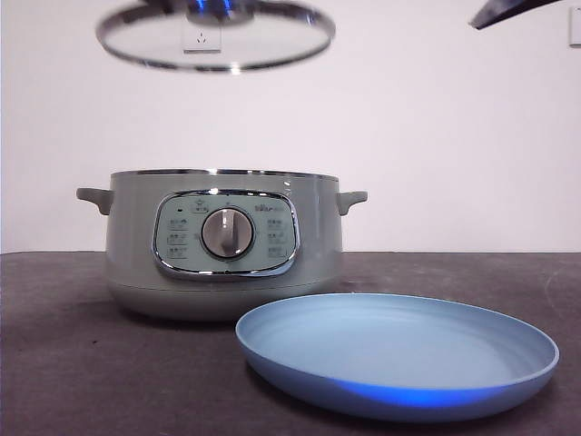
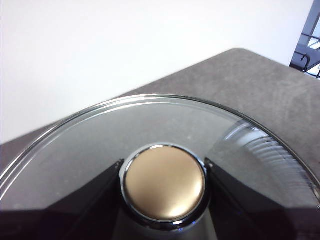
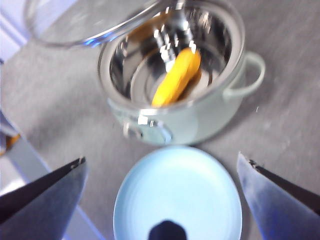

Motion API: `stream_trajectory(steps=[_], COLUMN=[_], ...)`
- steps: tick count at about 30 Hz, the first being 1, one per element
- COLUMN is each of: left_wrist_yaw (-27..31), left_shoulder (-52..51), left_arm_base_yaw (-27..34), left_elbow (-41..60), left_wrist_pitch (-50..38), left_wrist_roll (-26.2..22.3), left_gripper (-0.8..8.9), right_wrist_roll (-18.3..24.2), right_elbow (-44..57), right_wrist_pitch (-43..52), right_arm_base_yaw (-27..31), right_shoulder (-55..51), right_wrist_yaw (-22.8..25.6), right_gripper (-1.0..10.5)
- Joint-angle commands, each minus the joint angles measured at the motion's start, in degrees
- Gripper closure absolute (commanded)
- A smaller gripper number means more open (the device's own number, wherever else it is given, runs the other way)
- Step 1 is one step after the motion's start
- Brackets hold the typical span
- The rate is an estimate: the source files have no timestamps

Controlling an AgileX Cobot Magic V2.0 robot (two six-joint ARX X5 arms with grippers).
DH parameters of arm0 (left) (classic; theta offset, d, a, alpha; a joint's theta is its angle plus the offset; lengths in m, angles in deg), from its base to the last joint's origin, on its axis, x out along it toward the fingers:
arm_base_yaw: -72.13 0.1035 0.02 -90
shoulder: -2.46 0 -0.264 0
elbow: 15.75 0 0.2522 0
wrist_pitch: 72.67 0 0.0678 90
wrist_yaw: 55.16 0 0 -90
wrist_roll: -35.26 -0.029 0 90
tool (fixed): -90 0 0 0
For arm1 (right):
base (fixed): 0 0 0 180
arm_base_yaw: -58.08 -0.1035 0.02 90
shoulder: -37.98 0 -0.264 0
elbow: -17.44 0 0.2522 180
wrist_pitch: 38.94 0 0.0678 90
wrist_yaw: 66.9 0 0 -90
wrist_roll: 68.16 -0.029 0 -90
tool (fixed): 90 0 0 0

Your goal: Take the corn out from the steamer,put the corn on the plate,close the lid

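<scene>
The sage-green steamer [image 1: 222, 245] stands open on the dark table, its dial facing the front camera. High above it hangs the glass lid [image 1: 216, 34], and my left gripper [image 2: 164, 182] is shut on the lid's knob [image 2: 165, 182]. From above, the right wrist view shows the yellow corn [image 3: 176, 76] lying inside the steamer [image 3: 200, 120]. The blue plate [image 1: 399, 354] lies empty in front of the steamer, to the right. My right gripper [image 3: 162, 170] hovers open high above the plate [image 3: 177, 195], holding nothing. The corn is hidden in the front view.
A white wall with a socket stands behind the table. A black tip of an arm [image 1: 508, 11] shows at the top right corner of the front view. The table's far edge shows in the left wrist view.
</scene>
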Motion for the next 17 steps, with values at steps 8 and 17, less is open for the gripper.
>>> stream_trajectory(steps=[8,17], left_wrist_yaw=[-7.76,-7.89], left_shoulder=[-12.70,-22.36], left_arm_base_yaw=[7.96,10.40], left_elbow=[-0.96,-0.96], left_wrist_pitch=[10.03,17.07], left_wrist_roll=[-2.03,-3.52], left_gripper=[8.20,8.20], right_wrist_roll=[-6.93,-10.36], right_elbow=[-0.07,-0.72], right_wrist_pitch=[11.67,25.75], right_arm_base_yaw=[-1.40,-8.76], right_shoulder=[5.31,17.88], right_wrist_yaw=[0.04,3.02], right_gripper=[4.5,4.5])
